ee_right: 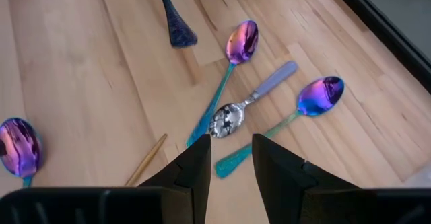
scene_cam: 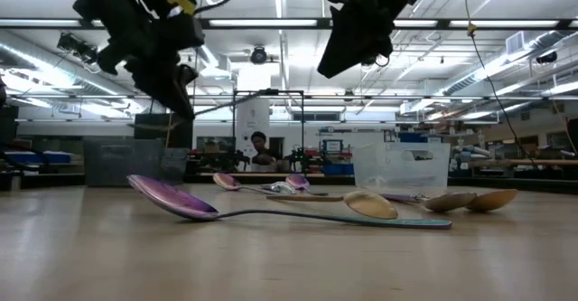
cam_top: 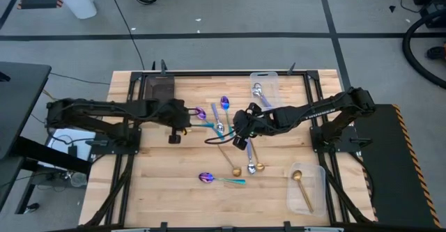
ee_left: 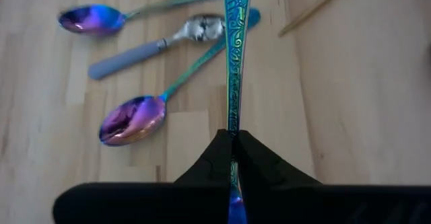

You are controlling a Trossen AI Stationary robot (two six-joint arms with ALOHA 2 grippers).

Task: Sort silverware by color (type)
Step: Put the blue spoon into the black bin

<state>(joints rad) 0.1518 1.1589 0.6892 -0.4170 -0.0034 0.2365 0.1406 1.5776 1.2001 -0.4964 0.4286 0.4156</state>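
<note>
Left claw (ee_left: 236, 158) clamped on teal-handled spoon (ee_left: 236, 56), handle pointing straight ahead; right claw (ee_right: 229, 158) open, centre frame above worktop (cam_top: 167, 190), nearest lavender-handled spoon (ee_right: 252, 99) lying diagonally ahead.

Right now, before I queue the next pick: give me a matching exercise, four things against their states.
Things:
1. left gripper
2. right gripper
3. all-gold spoon
4. lone purple-bowled spoon

States:
A. open, above the spoons in mid-table
B. lying on bare wood, apart from the pile
C. shut on a teal-handled spoon
D. inside a clear bin at the table's corner

Pairs: 1-C, 2-A, 3-D, 4-B
</note>
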